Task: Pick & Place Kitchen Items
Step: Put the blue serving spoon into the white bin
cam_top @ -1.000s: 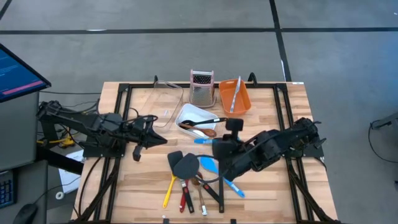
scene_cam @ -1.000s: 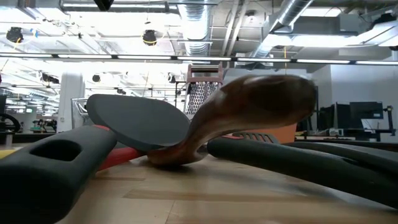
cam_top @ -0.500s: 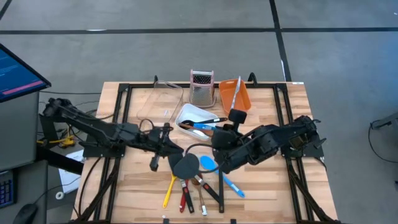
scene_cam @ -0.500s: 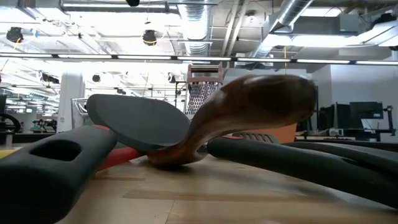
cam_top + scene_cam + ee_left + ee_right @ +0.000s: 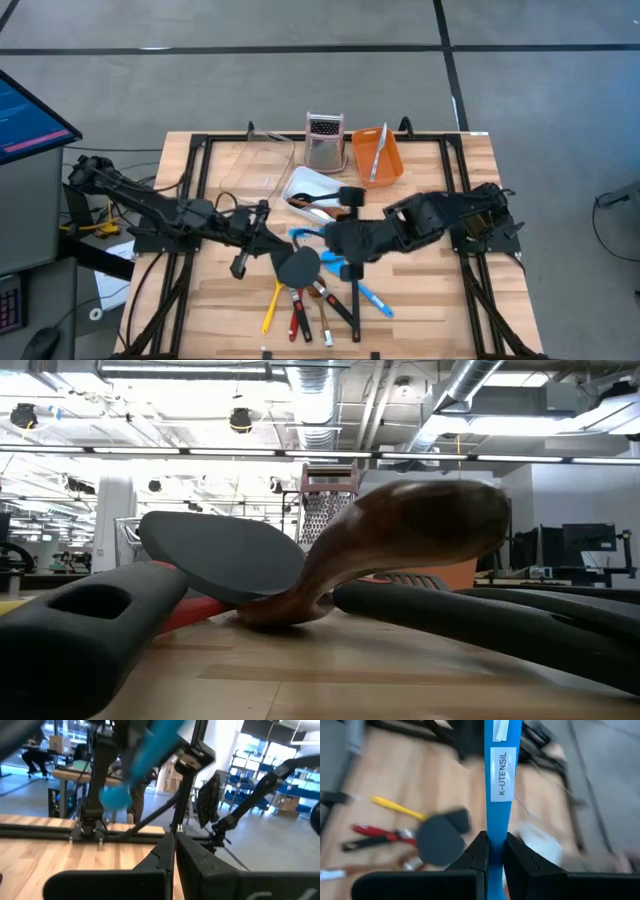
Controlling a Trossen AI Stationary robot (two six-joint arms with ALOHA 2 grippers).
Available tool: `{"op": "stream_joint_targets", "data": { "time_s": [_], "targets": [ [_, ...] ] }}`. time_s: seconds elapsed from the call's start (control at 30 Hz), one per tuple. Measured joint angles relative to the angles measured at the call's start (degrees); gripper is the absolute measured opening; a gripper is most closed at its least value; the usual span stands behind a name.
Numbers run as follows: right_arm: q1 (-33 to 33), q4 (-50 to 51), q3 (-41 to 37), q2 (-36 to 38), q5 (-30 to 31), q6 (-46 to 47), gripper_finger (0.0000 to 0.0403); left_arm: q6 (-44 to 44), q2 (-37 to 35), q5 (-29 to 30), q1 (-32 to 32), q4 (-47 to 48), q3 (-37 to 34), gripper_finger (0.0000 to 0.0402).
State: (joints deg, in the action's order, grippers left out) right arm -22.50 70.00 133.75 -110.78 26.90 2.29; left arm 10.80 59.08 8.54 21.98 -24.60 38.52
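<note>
Carry step in hand. My right gripper is clamped on a blue spoon by its handle, held off the table over the utensil pile, just beside the white tub. My left gripper is clenched with nothing visible in it, next to the round black spatula. Judgement: the next move is to bring the spoon over the white tub, which already holds utensils, lower it and let go. The left arm should stay clear.
</note>
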Motion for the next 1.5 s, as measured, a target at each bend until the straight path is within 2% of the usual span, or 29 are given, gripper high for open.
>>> {"op": "stream_joint_targets", "data": {
  "time_s": [0.13, 0.27, 0.47, 0.67, 0.8, 0.93, 1.2, 1.5],
  "targets": [
    [2.74, -4.77, 0.0, 0.04, -6.57, -6.45, 0.0025, -0.06, -2.83, -0.02, 1.17, 0.09, 0.0, 0.0002],
    [6.44, -3.59, 0.0, 0.43, -11.69, -8.6, 0.0025, -0.3, -5.86, -0.02, 3.21, 0.06, 0.0, 0.0002],
    [12.01, -1.61, 0.02, 1.57, -19.75, -11.47, 0.0025, -5.66, -9.13, -0.04, 6.39, 0.3, 0.02, 0.0002],
    [18.96, 3.58, -0.05, 2.04, -19.67, -11.91, 0.0025, -6.06, -10.05, -0.02, 6.65, 1.83, 0.02, 0.0002],
    [22.58, 5.19, 0.0, 2.0, -22.41, -12.14, 0.0025, -5.98, -9.98, -0.02, 6.65, 5.42, 0.02, 0.0002],
    [25.0, 5.72, 0.0, 2.03, -24.25, -13.49, 0.0025, -5.94, -9.98, -0.02, 6.64, 8.79, 0.02, 0.0002],
    [28.38, 6.13, 0.0, 2.01, -29.15, -19.31, 0.0025, -6.07, -9.98, 0.24, 5.42, 9.24, 0.02, 0.0002],
    [35.84, 6.79, 0.0, 2.01, -35.92, -24.23, 0.0025, -9.06, -9.96, 8.39, 2.26, 9.2, 0.02, 0.0002]
  ]
}}
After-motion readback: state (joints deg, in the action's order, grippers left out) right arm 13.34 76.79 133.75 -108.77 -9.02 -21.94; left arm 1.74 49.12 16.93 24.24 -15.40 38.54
